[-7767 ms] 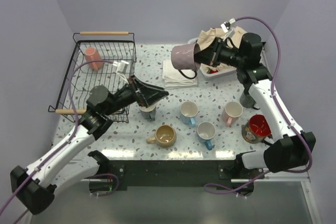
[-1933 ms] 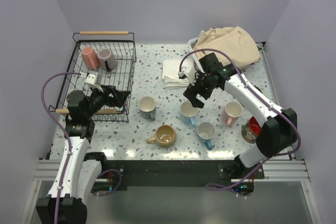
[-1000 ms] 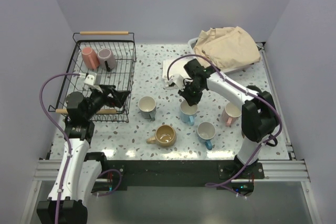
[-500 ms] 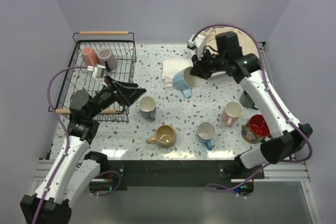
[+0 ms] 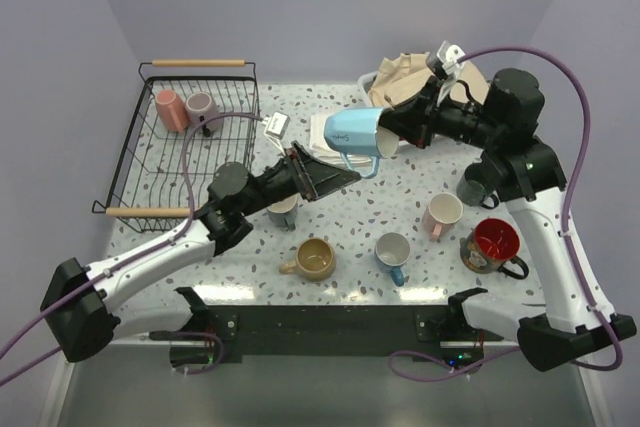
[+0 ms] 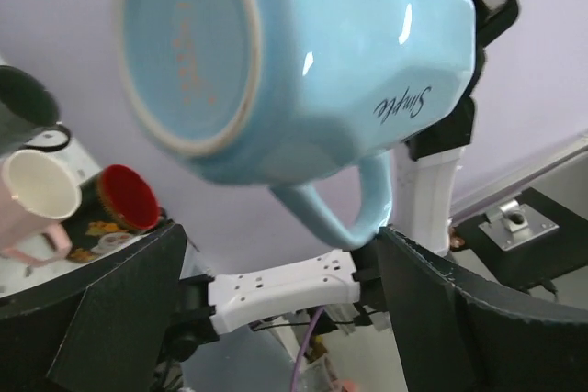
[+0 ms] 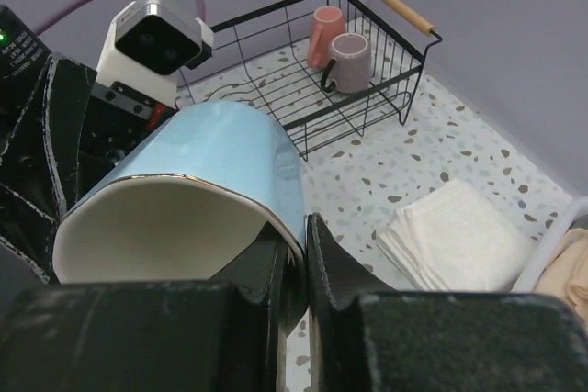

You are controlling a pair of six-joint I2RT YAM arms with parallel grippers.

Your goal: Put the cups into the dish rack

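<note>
My right gripper (image 5: 388, 137) is shut on the rim of a light blue cup (image 5: 352, 131) and holds it on its side in the air; one finger is inside, one outside (image 7: 299, 250). My left gripper (image 5: 336, 181) is open just below it. In the left wrist view the cup (image 6: 294, 52) fills the top and its handle (image 6: 354, 204) hangs between the spread fingers (image 6: 441, 319). The black dish rack (image 5: 150, 162) at the back left holds a pink cup (image 5: 167, 109) and a mauve cup (image 5: 203, 105).
On the table stand a grey-teal cup (image 5: 283, 211) partly under my left gripper, a tan cup (image 5: 315, 259), a white cup with blue handle (image 5: 392, 250), a pale pink cup (image 5: 441, 215) and a dark cup with red inside (image 5: 490, 244). A folded white cloth (image 7: 459, 236) and a white tub with beige cloth (image 5: 415, 75) lie behind.
My right gripper has carried the light blue cup higher and turned it onto its side. My left arm has swung right and reached up under the cup, jaws open.
</note>
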